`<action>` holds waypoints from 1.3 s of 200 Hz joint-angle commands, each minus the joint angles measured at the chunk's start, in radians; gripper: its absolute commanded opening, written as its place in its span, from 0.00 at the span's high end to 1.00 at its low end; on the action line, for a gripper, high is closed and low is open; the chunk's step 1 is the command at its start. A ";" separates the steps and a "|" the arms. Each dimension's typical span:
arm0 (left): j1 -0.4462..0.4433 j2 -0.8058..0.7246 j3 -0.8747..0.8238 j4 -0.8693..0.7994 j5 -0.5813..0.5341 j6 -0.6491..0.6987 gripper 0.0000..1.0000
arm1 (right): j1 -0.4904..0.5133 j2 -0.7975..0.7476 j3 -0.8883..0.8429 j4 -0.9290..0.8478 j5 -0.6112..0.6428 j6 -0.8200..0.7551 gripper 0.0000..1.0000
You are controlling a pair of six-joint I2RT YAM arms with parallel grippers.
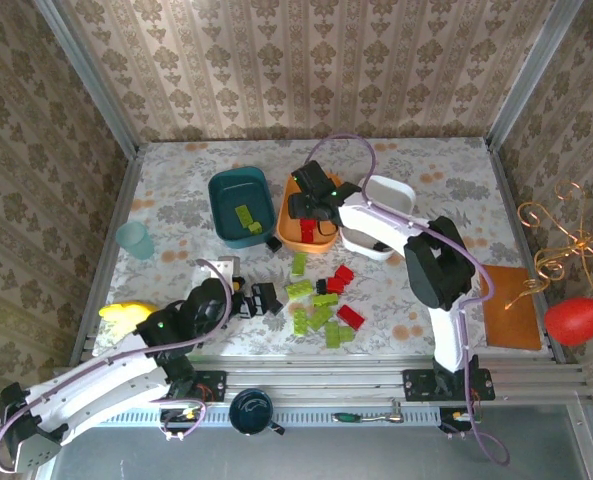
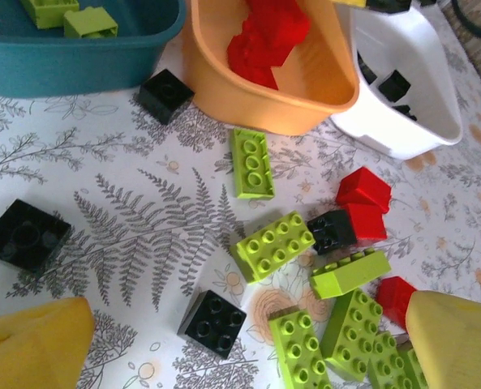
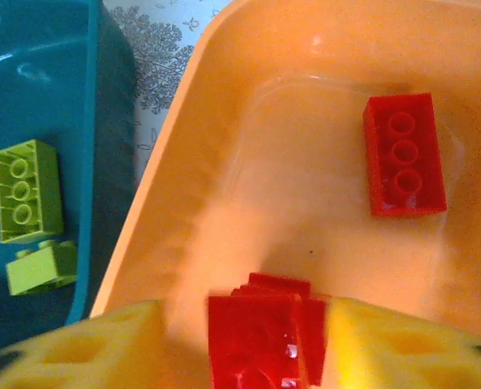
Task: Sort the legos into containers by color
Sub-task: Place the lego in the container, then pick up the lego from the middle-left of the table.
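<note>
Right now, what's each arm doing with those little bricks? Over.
Right gripper: jaws opening around red brick, above orange tub. Left gripper: jaws open, low over loose legos on table. Nothing seen in the way.

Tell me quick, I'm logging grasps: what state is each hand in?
Left hand: open, holding nothing.
Right hand: red brick between its fingers, blurred; gripped or loose cannot be told.

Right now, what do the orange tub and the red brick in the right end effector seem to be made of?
Orange tub: probably moulded plastic, smooth and semi-gloss, judging by soft highlights on its rounded wall. Red brick in the right end effector: likely hard glossy plastic, given bright glints on its face, though it is blurred.
</note>
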 commanded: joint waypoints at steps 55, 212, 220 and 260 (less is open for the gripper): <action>-0.007 0.038 -0.007 -0.047 0.040 0.000 0.00 | 0.033 -0.226 -0.116 0.016 -0.034 -0.017 0.27; -0.049 0.732 0.220 -0.086 0.037 0.169 0.32 | 0.084 -0.819 -0.820 0.145 0.015 0.110 0.26; -0.048 0.752 0.232 -0.085 0.029 0.181 0.31 | 0.083 -0.828 -0.826 0.144 0.019 0.114 0.26; -0.030 0.849 0.263 -0.045 0.028 0.217 0.39 | 0.084 -0.856 -0.833 0.131 0.029 0.115 0.26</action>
